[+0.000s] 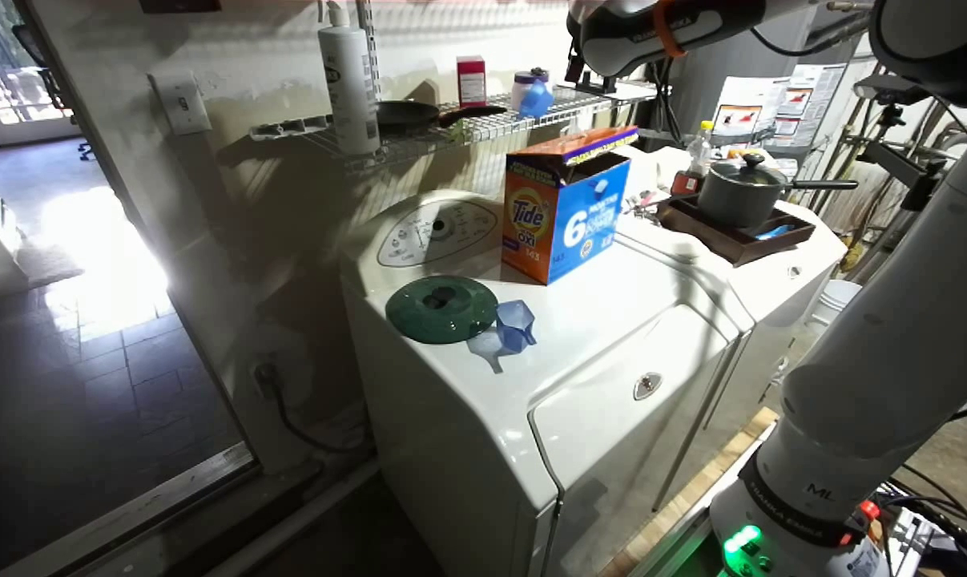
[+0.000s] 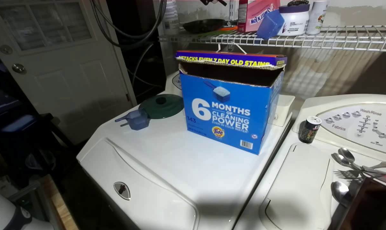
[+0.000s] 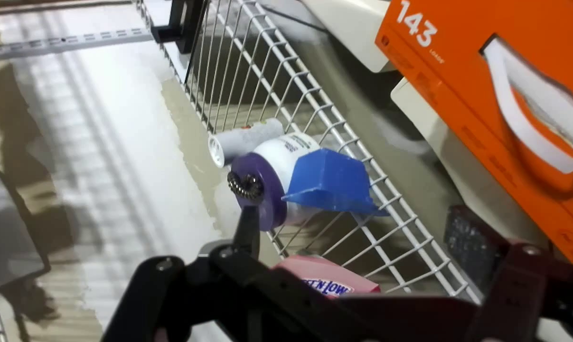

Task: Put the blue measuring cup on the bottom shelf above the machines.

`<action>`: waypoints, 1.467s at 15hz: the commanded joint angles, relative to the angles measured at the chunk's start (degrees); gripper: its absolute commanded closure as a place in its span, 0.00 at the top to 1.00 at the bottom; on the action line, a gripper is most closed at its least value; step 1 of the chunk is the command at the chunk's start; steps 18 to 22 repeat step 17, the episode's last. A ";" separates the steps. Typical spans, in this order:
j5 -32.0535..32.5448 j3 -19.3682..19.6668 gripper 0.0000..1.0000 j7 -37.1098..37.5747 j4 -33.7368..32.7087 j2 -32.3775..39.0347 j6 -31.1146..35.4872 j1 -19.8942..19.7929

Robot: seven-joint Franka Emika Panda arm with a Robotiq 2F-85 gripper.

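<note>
Wrist view puts the gripper (image 3: 355, 218) along the lower edge, its fingers (image 3: 247, 232) parted wide with nothing pinched between them; the exterior views do not plainly show the fingertips. What the next move turns on is close ahead: the blue measuring cup (image 3: 331, 178) lies at about eleven o'clock from the midpoint of the tips, within their span, though how far beyond them in depth cannot be told. It rests tilted on the white wire shelf (image 3: 348, 128), a thin blue tab, likely its handle, pointing to four o'clock over the front wires. At nine o'clock from the cup, apparently touching it, is a purple-lidded jar (image 3: 274, 161); the pink Sweet'N Low box (image 3: 326, 280) is at six. Farther out, at two o'clock from the gripper, comes the orange Tide box (image 3: 462, 95). Since this shelf hangs above the white laundry machines (image 1: 451, 449), I judge the placing done and a retreat next, best made straight back, as a swing toward nine o'clock could knock the jar. In an exterior view the cup (image 2: 271, 24) seems to reach over the front rail, so a nudge might tip it off. What the wrist view leaves out is a lighter blue cup (image 1: 515, 324) on the worktop (image 1: 587, 312), just beside a round green lid (image 1: 419, 324) and at six o'clock from the shelf cup; taking the darker one as meant is my reading of colour.
</note>
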State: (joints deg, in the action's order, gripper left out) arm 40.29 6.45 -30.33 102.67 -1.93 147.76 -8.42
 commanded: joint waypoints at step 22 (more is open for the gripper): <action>-15.25 5.03 1.00 11.89 12.02 -9.84 8.05 -2.07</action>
